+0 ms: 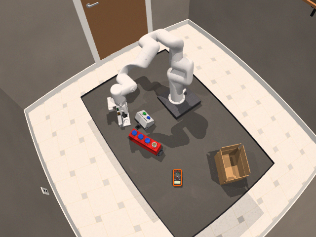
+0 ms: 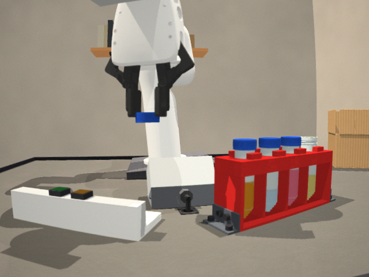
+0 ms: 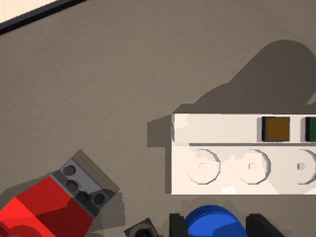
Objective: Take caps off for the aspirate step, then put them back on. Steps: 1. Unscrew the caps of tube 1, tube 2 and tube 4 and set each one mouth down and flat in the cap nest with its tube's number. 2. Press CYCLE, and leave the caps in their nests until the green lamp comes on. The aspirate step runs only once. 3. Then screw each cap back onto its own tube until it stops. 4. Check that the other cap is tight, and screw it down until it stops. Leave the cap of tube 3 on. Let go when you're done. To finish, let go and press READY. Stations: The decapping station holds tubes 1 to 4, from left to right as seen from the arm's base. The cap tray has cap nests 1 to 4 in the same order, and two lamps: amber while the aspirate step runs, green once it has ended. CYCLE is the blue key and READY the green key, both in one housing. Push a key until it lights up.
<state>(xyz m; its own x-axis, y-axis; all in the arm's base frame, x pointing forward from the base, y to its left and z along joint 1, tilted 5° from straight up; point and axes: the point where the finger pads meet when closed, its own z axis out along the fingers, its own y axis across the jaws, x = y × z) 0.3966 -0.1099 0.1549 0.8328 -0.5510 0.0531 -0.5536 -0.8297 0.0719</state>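
Exterior: gripper (image 2: 146,113) pinching blue cap (image 2: 147,117), flat, level

The whole dark mat (image 1: 193,204) is seen from high overhead. The red four-slot tube rack (image 2: 273,162) and long white cap tray (image 2: 74,210) are viewed from low, close, facing the arm's base. Both appear again straight down from the wrist.

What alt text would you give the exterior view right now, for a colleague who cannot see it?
The gripper holds a blue cap above the white cap tray, whose two lamps are unlit. To the right, the red decapping station holds four tubes, three capped blue and the rightmost open.
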